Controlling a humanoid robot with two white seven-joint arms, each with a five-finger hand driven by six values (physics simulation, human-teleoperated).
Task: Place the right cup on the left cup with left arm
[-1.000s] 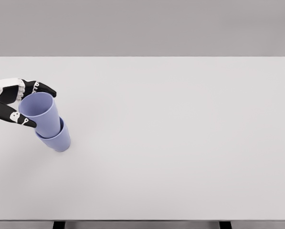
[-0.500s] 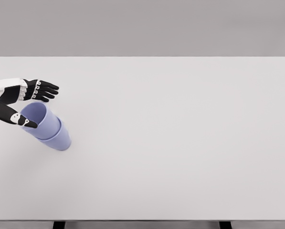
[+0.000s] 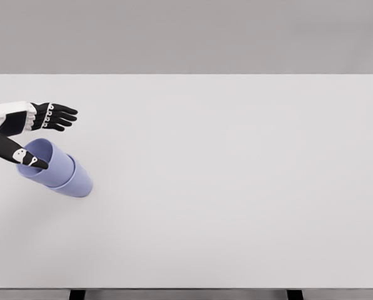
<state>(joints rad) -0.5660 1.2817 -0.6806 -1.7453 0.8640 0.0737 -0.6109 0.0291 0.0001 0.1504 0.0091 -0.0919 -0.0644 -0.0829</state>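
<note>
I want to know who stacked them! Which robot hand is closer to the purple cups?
Left. The left robot hand is right at the cups, fingers spread above the top cup's rim and thumb at its mouth. The right robot hand is not in view.

- left hand [image 3: 33, 134]: black five-finger hand, white knuckle markings across finger bases
- thumb [image 3: 24, 156] black, white patch near the tip
- wrist: white ribbed cuff
- forearm white, only a short stretch visible at frame edge
</note>
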